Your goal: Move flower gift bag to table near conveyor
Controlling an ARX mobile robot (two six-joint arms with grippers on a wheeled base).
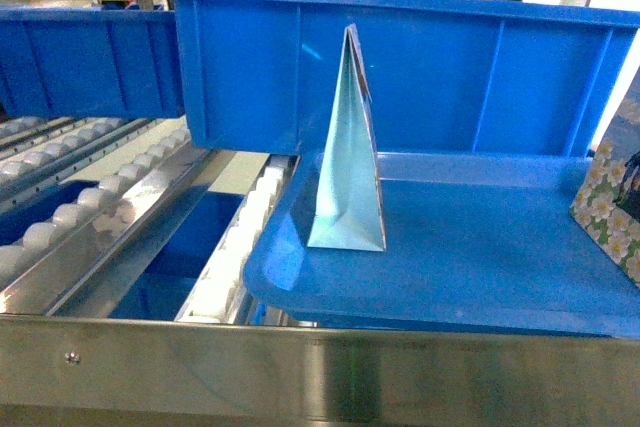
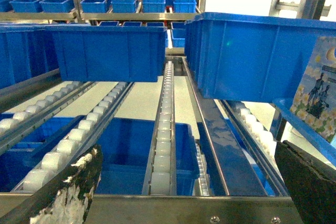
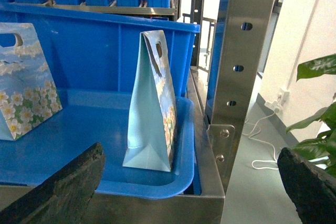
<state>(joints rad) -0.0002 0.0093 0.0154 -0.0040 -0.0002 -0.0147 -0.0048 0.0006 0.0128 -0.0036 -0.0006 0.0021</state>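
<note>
two flower gift bags stand upright on a blue plastic tray (image 1: 470, 267) at the conveyor (image 1: 100, 207) end: one seen edge-on (image 1: 348, 147) near the tray's left rim, a second (image 1: 610, 207) at the right edge of the head view, well apart. a large blue bin (image 1: 450, 77) sits just behind them. left gripper (image 2: 178, 192) is spread wide, holding nothing, facing the roller tracks. right gripper (image 3: 184, 187) is likewise spread, empty, facing the tray.

A warehouse or sorting floor: steel-framed roller conveyor (image 2: 166, 124) nearby, blue plastic bins (image 2: 109, 51) shelved in stacks at the far side.
</note>
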